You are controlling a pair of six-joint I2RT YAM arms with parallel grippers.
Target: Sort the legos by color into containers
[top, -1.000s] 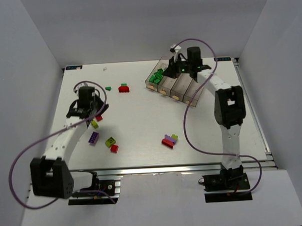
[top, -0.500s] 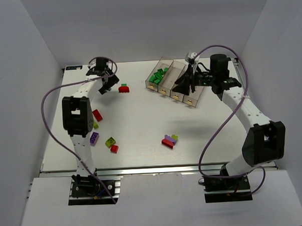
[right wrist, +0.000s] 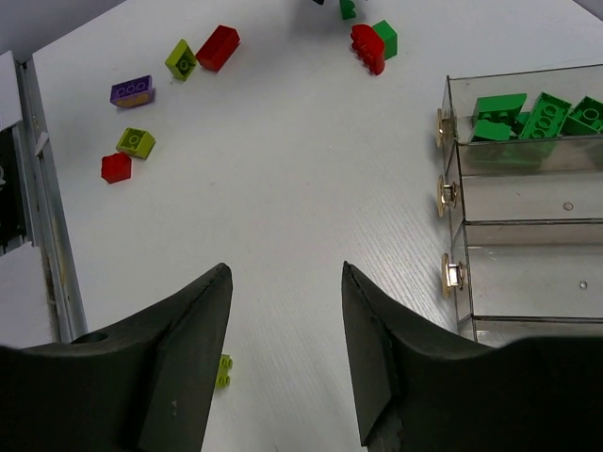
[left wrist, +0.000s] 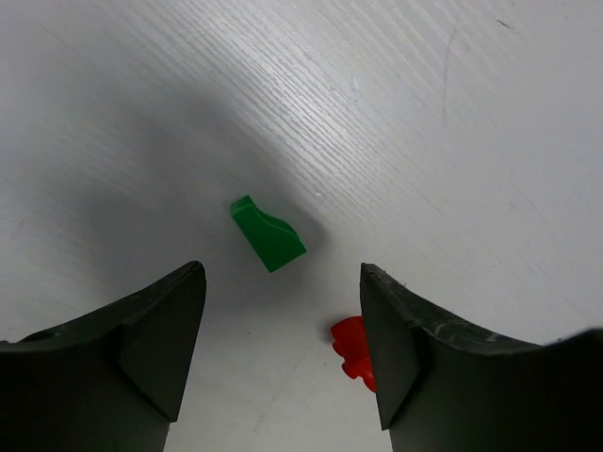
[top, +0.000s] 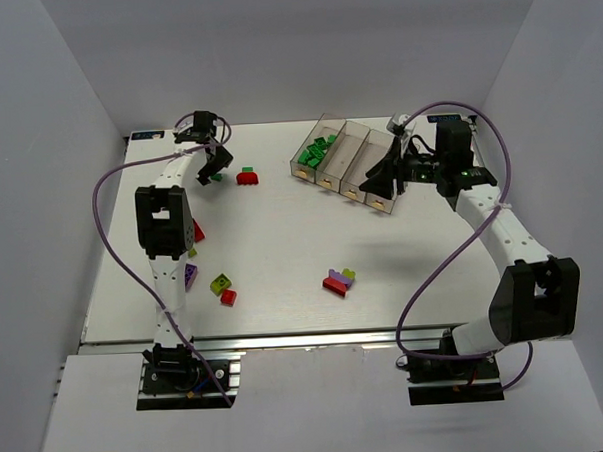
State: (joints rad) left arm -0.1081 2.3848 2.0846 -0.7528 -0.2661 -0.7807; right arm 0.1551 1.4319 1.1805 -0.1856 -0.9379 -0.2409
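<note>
My left gripper (top: pixel 215 172) hangs open over a small green lego (left wrist: pixel 268 233) at the table's far left. In the left wrist view the open gripper (left wrist: pixel 281 275) has this lego just beyond its fingertips. A red lego (left wrist: pixel 351 348) peeks from behind the right finger. My right gripper (top: pixel 373 188) is open with nothing in it, at the near end of the containers (top: pixel 363 148). The leftmost container holds several green legos (right wrist: pixel 528 111); the ones beside it (right wrist: pixel 528 198) look bare. Loose legos lie at the left (top: pixel 221 284) and in a middle cluster (top: pixel 337 280).
A red brick with a green one (top: pixel 246 176) lies right of my left gripper. Red (right wrist: pixel 219 47), yellow-green (right wrist: pixel 135 141) and purple (right wrist: pixel 132 90) bricks are scattered over the left half. A metal rail (top: pixel 306 336) lines the near edge, and white walls enclose the table.
My left arm swung from the table's mid-left to the far left and opened. My right gripper drew back from over the containers to their near end and opened.
</note>
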